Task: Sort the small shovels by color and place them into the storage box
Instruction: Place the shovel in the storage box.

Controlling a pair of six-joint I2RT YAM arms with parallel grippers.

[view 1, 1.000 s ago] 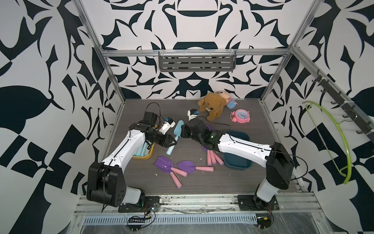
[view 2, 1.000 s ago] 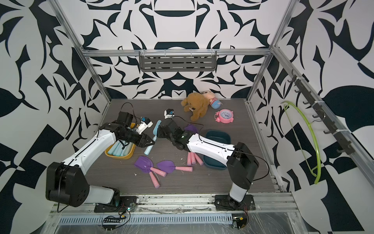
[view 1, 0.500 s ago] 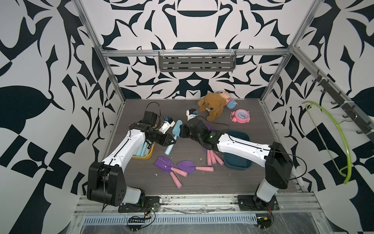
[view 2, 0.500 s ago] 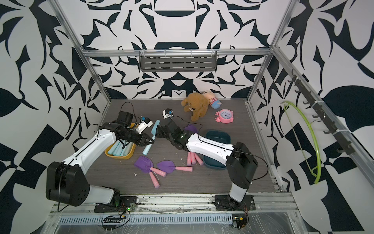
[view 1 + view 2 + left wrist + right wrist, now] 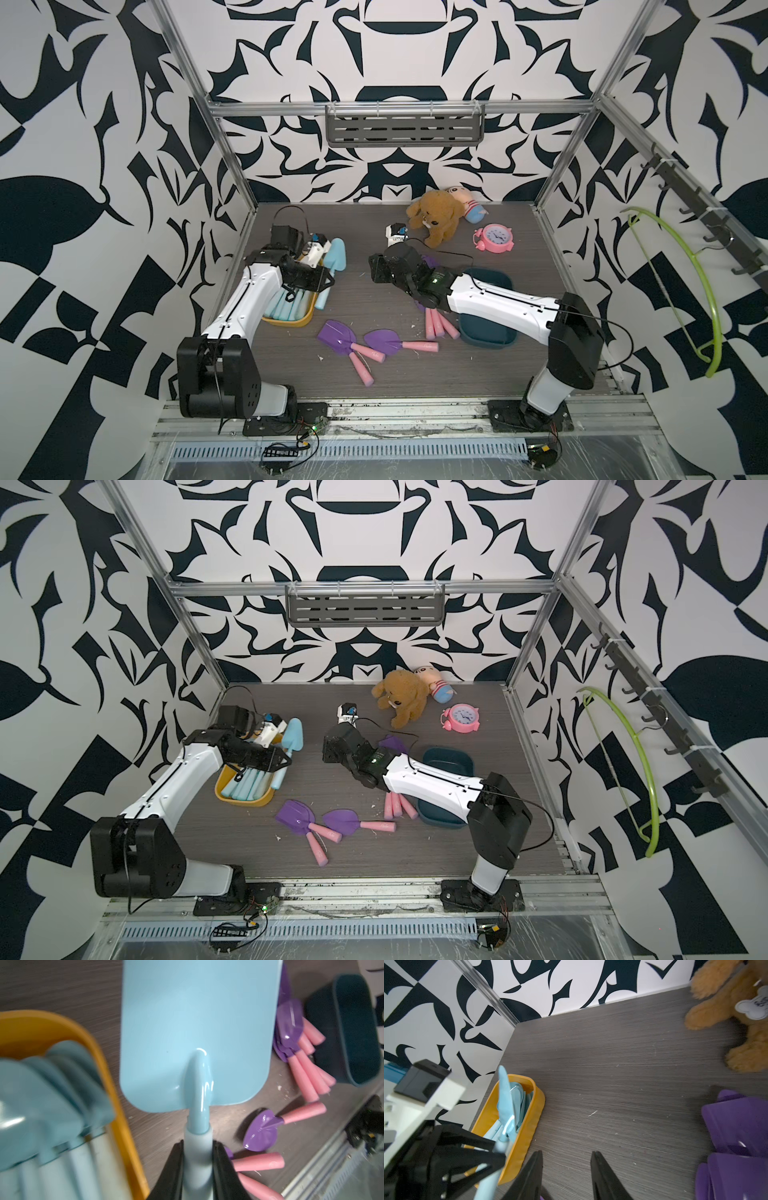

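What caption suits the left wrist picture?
Left pincer grips a light blue shovel beside the yellow box of blue shovels.

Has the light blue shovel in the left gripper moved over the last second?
Yes: the light blue shovel has shifted sideways toward the yellow box, whose spot is unchanged.

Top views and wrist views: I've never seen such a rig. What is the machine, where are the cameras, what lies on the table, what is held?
Two robot arms stand at the front of the table. Both top views look down from overhead; each wrist view rides on one arm, looking past its end effector. The left end effector is shut on a light blue shovel beside the yellow box of blue ones. The right end effector is open and empty. Purple shovels with pink handles lie loose near the dark teal box. A plush dog and pink alarm clock sit at the back.
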